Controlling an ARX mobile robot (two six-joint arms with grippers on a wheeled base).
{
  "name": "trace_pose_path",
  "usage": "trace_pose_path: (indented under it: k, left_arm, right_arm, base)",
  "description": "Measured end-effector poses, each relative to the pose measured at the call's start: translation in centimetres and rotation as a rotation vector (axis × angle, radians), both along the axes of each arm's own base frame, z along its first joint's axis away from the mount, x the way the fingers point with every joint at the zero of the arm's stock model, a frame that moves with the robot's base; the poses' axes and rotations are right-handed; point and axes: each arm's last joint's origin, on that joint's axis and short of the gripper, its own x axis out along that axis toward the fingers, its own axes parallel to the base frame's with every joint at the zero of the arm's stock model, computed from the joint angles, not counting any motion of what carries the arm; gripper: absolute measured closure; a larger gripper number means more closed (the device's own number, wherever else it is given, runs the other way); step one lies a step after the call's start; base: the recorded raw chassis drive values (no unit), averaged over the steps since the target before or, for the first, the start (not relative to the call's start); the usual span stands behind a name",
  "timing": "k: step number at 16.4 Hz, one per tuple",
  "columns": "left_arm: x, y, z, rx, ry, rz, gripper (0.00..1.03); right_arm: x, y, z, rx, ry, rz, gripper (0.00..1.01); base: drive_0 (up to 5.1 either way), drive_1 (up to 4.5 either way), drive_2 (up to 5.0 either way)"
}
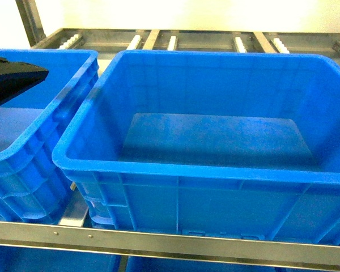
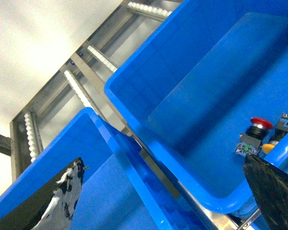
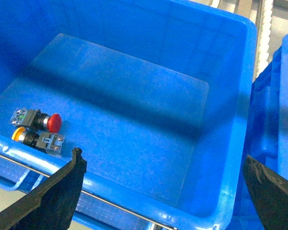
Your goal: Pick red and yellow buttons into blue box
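Note:
The red button [image 3: 52, 122] and the yellow button [image 3: 20, 134] lie on their sides, touching, on the floor of the blue box [image 3: 230, 143] near a front corner. The left wrist view shows the same red button [image 2: 260, 124] and yellow button [image 2: 268, 147] in that blue box [image 2: 134, 91]. In the head view the blue box [image 1: 175, 170] fills the middle and its front wall hides the buttons. My left gripper [image 2: 163, 191] is open and holds nothing, above the neighbouring crate's rim. My right gripper [image 3: 163, 189] is open and holds nothing, over the box's front rim.
A second blue crate [image 1: 28, 153] stands tight against the box on the left, with one black finger [image 1: 17, 76] of my left gripper above it. A third crate [image 3: 283, 120] sits to the right. All rest on a metal roller rack [image 1: 175, 39] with a steel front rail [image 1: 158, 241].

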Motion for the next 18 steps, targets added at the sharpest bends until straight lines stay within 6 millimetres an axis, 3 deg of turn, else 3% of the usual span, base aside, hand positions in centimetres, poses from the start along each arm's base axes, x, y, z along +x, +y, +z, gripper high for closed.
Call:
trace_pose_path:
  k: [2,3,5,6,8,10,11,15,18]
  left_arm:
    - [0.0,0.0,0.0,-0.002,-0.006,0.005,0.05]
    - [0.0,-0.3,-0.1,-0.061,-0.094,0.082,0.10]
    - [-1.7,1.3,-2.2,-0.373,-0.185,0.381,0.34]
    - [-2.3,2.1,-3.0,-0.497,-0.181,0.434,0.45]
    - [-3.3,2.5,-3.8,-0.605,-0.172,0.432,0.61]
    - [-4.5,3.3,-5.3,-0.653,-0.153,0.444,0.87]
    - [-5.0,3.6,-5.9,-0.661,-0.148,0.446,1.01]
    - [-6.6,5.2,-7.2,-0.674,-0.149,0.459,1.01]
    - [-7.5,5.1,-7.9,-0.677,-0.146,0.439,1.01]
  right_arm:
    - [0.2,0.1,0.0,0.005,-0.070,-0.029,0.06]
    - [0.1,0.2,-0.3,0.028,-0.180,-0.113,0.13]
    - [-2.2,-0.8,-2.4,0.115,-0.330,-0.257,0.38]
    - [-2.7,-1.1,-2.4,0.133,-0.359,-0.273,0.48]
    - [-3.6,-1.2,-2.4,0.155,-0.387,-0.259,0.64]
    - [-5.0,-2.4,-3.8,0.151,-0.363,-0.283,0.92]
    - [-5.5,-2.3,-4.2,0.153,-0.361,-0.273,0.99]
    - [-7.0,-2.3,-4.9,0.157,-0.366,-0.267,0.99]
    - [-8.0,-2.3,-5.2,0.158,-0.371,-0.267,0.99]
  base:
    - [0.0,0.00,0.0]
    - [0.0,0.00,0.0]
    - [0.0,0.00,0.0]
    - [0.0,0.00,0.0]
    - [0.0,0.00,0.0]
    - [0.0,0.00,0.0]
    - [0.0,0.00,0.0]
    - [0.0,0.00,0.0]
    - [0.0,0.00,0.0]
